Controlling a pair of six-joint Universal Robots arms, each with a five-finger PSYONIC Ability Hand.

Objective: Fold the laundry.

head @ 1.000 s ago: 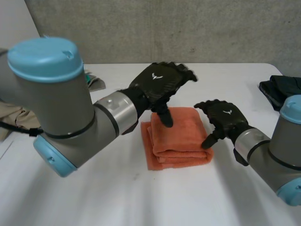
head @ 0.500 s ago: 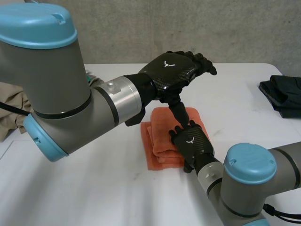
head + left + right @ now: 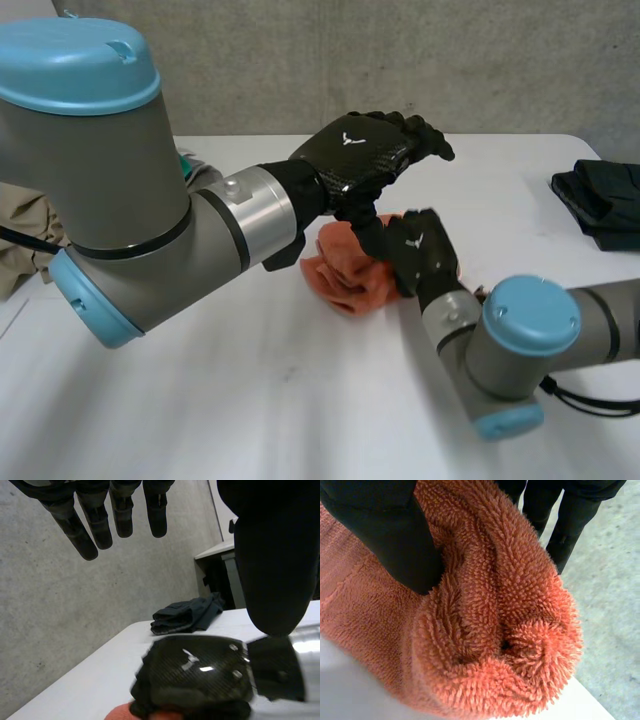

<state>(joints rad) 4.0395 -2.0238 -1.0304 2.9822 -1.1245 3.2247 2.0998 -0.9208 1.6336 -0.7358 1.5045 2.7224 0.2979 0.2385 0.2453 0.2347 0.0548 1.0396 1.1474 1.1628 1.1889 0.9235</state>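
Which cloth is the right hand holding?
The orange towel, bunched in the right hand mid-table; the dark garment by the table's right edge and the beige cloth at the left lie untouched.

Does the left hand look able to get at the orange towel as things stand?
Likely yes, partly. The left hand hangs open just above the orange towel, nothing between them on the side toward its own arm. The right hand is shut on the bunched cloth and covers its other side.
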